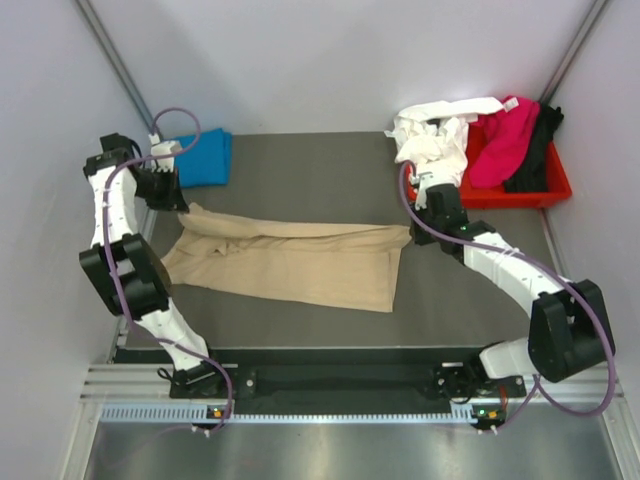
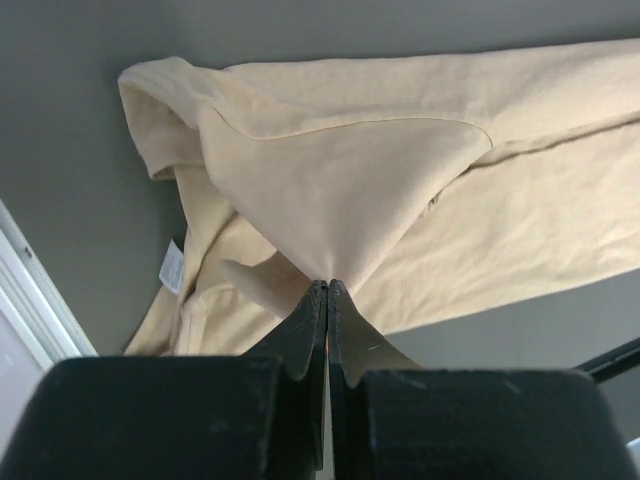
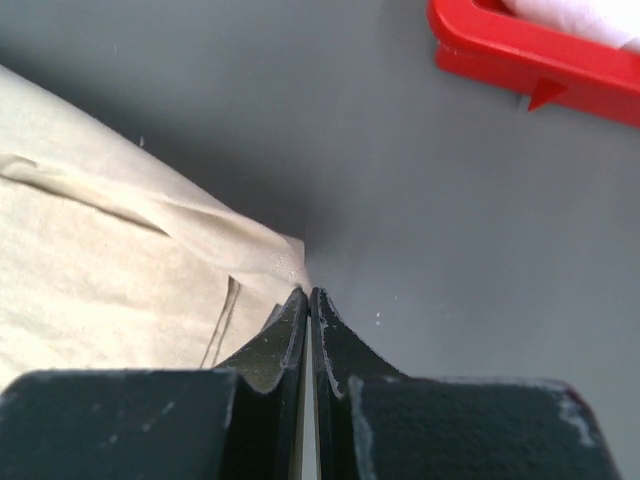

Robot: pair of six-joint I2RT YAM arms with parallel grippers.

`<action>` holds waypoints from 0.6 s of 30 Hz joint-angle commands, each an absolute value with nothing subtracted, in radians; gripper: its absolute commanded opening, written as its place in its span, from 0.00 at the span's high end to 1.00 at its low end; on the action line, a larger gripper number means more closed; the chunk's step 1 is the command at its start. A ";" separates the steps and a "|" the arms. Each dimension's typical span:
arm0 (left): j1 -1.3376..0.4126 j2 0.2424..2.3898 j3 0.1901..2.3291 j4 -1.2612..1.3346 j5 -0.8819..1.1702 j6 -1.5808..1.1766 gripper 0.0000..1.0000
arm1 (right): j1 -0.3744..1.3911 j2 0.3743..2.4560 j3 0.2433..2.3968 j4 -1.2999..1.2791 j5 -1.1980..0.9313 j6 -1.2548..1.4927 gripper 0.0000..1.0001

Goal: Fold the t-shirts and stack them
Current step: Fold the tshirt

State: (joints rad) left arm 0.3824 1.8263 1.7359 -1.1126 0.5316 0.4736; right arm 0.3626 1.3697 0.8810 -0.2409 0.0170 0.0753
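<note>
A: Progress chk?
B: Approx 1 of 5 done. Blue t-shirt [image 1: 205,157] lies folded at far-left of worktop [image 1: 320,175]. Tan trousers are mid-worktop, folded lengthwise into a long strip, left end rumpled. Cross folds not yet done.
A: Tools?
B: Left tool [image 2: 327,285]: fingers together, clamped on a pinch of tan cloth at the left end. Right tool [image 3: 308,292]: fingers together at the opp. end, looks pinched on the hem corner.
A: Remaining?
B: White t-shirt [image 1: 437,135], magenta t-shirt [image 1: 500,150] and black t-shirt [image 1: 537,150] are heaped unfolded in/over red tray [image 1: 556,188]. Est.: finish tan, stack w/ blue, then 3 more.
</note>
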 commanded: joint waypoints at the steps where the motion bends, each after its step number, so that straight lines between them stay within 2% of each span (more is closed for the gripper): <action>1: 0.408 1.750 1.701 -1.163 0.542 0.520 1.00 | 0.365 1.312 0.874 -0.261 0.014 0.094 1.00; 7: 0.437 1.733 1.497 -1.094 0.489 0.542 1.00 | 0.374 1.273 0.750 -0.206 -0.064 0.172 1.00; 18: 0.506 1.841 1.482 -0.982 0.376 0.517 1.00 | 0.425 1.249 0.652 -0.163 -0.121 0.279 1.00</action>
State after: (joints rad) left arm 0.4992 1.8351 1.4754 -1.0451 0.4263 0.5152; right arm 0.3935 1.2850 0.6617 -0.2203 -0.0784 0.2203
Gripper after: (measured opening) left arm 0.011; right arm 0.008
